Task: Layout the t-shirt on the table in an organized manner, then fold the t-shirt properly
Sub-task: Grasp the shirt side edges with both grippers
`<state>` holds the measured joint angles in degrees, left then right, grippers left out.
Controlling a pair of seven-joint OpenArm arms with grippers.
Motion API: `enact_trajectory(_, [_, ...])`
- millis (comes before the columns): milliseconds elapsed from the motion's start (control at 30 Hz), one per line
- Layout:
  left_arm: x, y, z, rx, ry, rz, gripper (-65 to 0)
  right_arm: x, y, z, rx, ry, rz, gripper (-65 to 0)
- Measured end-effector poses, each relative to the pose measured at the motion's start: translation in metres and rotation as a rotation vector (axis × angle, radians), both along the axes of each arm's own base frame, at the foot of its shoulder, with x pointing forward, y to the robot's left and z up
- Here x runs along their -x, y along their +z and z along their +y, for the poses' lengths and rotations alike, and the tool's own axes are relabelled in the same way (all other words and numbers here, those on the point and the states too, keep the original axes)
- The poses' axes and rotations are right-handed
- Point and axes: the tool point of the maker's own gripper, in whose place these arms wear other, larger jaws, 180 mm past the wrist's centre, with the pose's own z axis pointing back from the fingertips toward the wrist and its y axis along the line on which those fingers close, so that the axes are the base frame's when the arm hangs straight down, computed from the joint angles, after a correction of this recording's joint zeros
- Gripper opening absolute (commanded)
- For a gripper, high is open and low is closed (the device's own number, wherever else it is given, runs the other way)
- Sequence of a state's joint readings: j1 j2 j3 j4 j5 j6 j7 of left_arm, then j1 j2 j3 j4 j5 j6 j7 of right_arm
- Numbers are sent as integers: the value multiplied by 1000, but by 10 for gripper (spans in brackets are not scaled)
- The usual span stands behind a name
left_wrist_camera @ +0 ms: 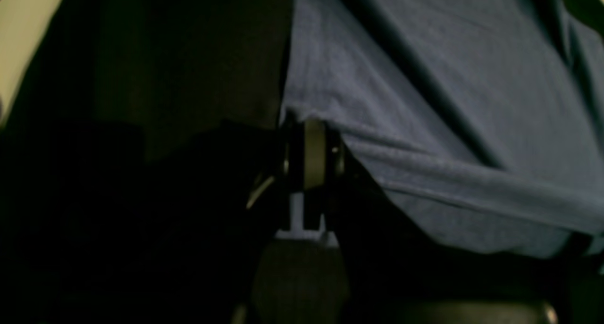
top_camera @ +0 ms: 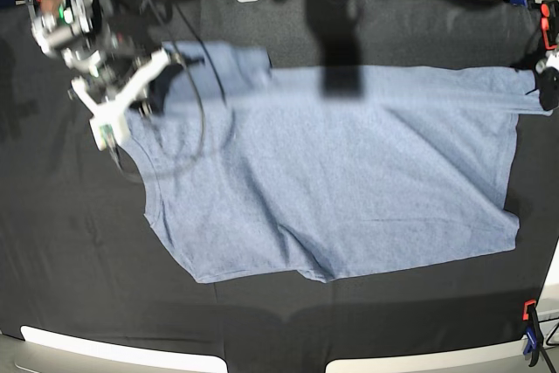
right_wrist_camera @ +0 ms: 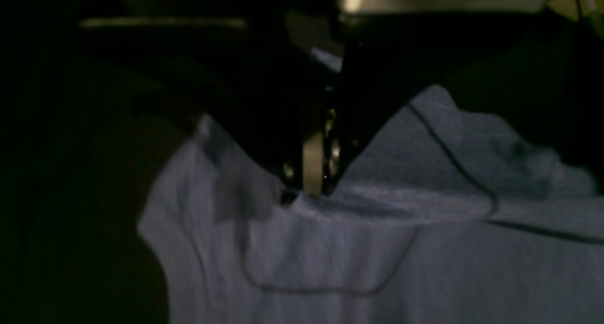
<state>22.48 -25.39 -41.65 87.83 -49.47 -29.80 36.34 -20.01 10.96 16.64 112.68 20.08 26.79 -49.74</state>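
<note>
The right arm (top_camera: pixel 83 32) is built of white, silver and black segments, with a green light and a red spot near its upper joint — a white bracket angles off its wrist, and a thin black cable (top_camera: pixel 196 102) loops down from it. Close up, both grippers are black with a pale, brass-toned round fitting (right_wrist_camera: pixel 314 166) and small bright screws (left_wrist_camera: pixel 336 150) between the fingers.

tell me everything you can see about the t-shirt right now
The t-shirt is light heathered blue-grey, soft knit by the look, spread sideways across the black table, mostly flat with creases; no lettering shows. One edge is pinched in the shut right gripper, where the fabric bunches. The opposite end is pinched in the shut left gripper, pulling it into long ridges.
</note>
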Motion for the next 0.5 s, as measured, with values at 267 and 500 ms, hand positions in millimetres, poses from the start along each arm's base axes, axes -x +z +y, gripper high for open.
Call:
enact_trajectory(267, [-31,-33,-14,111,1,11,-650,-48,-32,20,-6,52,53,-650])
enact_trajectory(500, [-53,-50,-32,42,-64,42,-650,-66,-41,19,52,59,65,-650])
